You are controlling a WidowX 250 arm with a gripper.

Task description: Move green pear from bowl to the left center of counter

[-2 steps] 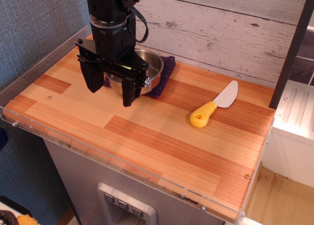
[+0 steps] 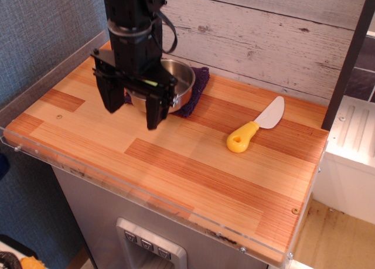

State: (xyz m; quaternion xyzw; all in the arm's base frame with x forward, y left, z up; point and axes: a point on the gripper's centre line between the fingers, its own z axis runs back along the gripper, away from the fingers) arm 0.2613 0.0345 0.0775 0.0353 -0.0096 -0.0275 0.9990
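Observation:
The steel bowl (image 2: 183, 77) sits at the back left of the wooden counter (image 2: 193, 163). My gripper (image 2: 132, 104) hangs in front of the bowl's left part, open, with its two dark fingers (image 2: 109, 96) spread wide and nothing between them. The green pear is almost wholly hidden behind the gripper. Only a thin light-green sliver (image 2: 150, 82) shows inside the bowl, just under the gripper body.
A dark purple cloth (image 2: 200, 83) lies under the bowl's right side. A yellow-handled knife (image 2: 255, 126) lies at the right centre of the counter. Clear acrylic edging (image 2: 117, 184) runs along the front and right edges. A plank wall stands behind.
The gripper has not moved and stays open. The bowl, cloth and knife have not moved.

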